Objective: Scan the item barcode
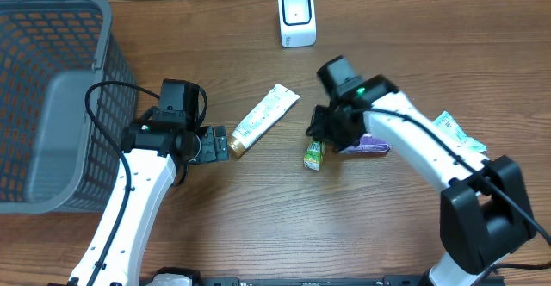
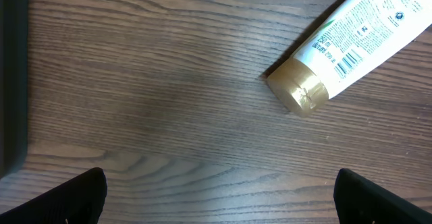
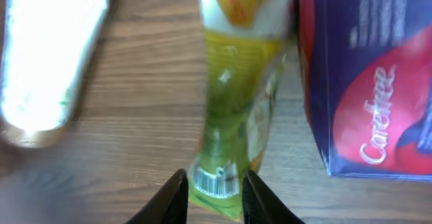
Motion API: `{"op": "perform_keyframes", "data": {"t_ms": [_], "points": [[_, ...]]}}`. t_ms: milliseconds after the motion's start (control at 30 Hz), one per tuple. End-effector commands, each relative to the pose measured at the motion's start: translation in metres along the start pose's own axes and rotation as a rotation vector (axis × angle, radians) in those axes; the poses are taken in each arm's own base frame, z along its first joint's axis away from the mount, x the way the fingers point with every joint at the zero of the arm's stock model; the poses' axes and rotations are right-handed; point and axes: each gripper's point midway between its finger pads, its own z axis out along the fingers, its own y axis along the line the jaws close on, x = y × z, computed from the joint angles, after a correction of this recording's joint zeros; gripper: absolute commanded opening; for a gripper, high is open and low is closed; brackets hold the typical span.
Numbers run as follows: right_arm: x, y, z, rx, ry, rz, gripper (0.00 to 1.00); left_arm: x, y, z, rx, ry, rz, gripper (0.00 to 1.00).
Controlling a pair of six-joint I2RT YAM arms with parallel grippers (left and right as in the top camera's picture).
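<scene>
A green and yellow snack packet [image 1: 315,154] lies mid-table, a barcode on its near end [image 3: 214,181]. My right gripper [image 3: 214,193] has its two fingers closing above that end, not yet shut on the packet; from overhead it [image 1: 324,138] sits right over the packet's top. The white scanner [image 1: 297,16] stands at the back of the table. My left gripper [image 1: 217,144] is open over bare wood [image 2: 219,197], just short of the gold cap [image 2: 300,92] of a white tube [image 1: 264,118].
A purple and red pack [image 1: 366,143] lies right beside the green packet [image 3: 368,82]. A white and green sachet [image 1: 456,131] is at the right. A grey mesh basket [image 1: 52,105] fills the left side.
</scene>
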Motion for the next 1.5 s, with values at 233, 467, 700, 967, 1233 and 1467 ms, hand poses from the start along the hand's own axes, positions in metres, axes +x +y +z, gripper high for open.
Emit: {"op": "perform_keyframes", "data": {"t_ms": [233, 467, 700, 967, 1233, 1467], "points": [[-0.009, -0.053, 0.008, 0.196, -0.138, 0.164, 0.24, 0.001, 0.0, 0.002, -0.008, 0.002, -0.009, 1.0], [-0.026, -0.054, 0.005, 0.223, -0.196, -0.044, 0.26, 0.001, 0.0, 0.002, -0.008, 0.002, -0.009, 0.99], [-0.043, -0.124, -0.02, 0.501, -0.245, -0.029, 0.33, 0.001, 0.0, 0.002, -0.008, 0.002, -0.009, 1.0], [-0.046, -0.089, -0.069, 0.108, -0.197, 0.08, 0.49, 0.001, 0.0, 0.002, -0.008, 0.002, -0.009, 1.0], [-0.061, -0.135, -0.075, -0.087, -0.172, 0.346, 0.73, 0.001, 0.0, 0.002, -0.008, 0.002, -0.009, 1.0], [-0.059, -0.143, -0.032, -0.183, -0.168, 0.402, 0.73, 0.001, 0.0, 0.002, -0.008, 0.002, -0.009, 1.0]]}}
